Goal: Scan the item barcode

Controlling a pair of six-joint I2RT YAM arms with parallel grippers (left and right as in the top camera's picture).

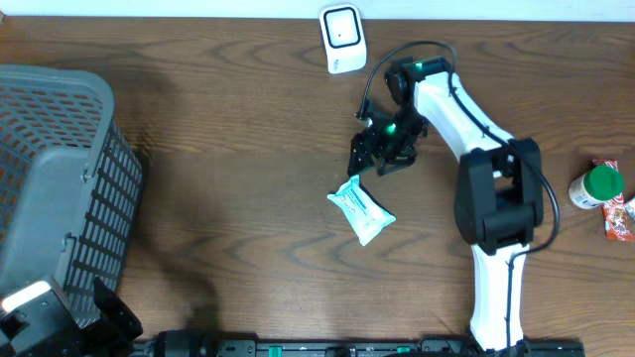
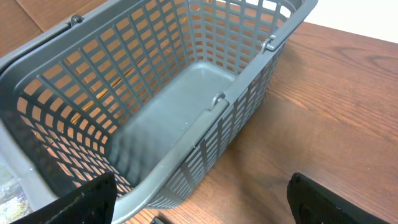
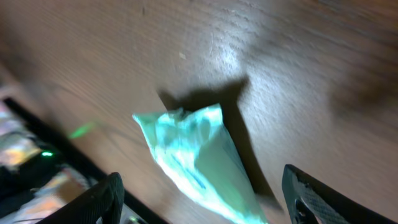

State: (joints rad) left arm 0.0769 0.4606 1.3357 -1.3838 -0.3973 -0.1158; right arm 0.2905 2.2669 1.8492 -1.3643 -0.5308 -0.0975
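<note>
Packet, pale green and white and crinkled, lies flat on the wooden table a little right of the middle, with its long side running slantwise from upper left to lower right. Just beyond its upper end hangs the right gripper, a dark head with a small green light, carried on a white arm that reaches in from the near edge. In the right wrist view its two black fingers stand wide apart at the bottom corners of the picture. The packet rests on the wood in the space between them and casts a dark shadow, and neither finger touches it, so this gripper is spread open with nothing in its hold. A white scanner with a dark window stands at the far edge of the table, well apart from the packet and beyond the gripper. A grey plastic basket with latticed walls sits at the left side. The left gripper hovers near the basket's near wall, with its black fingers far apart and nothing between them. At the right edge stand a jar with a green lid and some red wrappers beside it.
</note>
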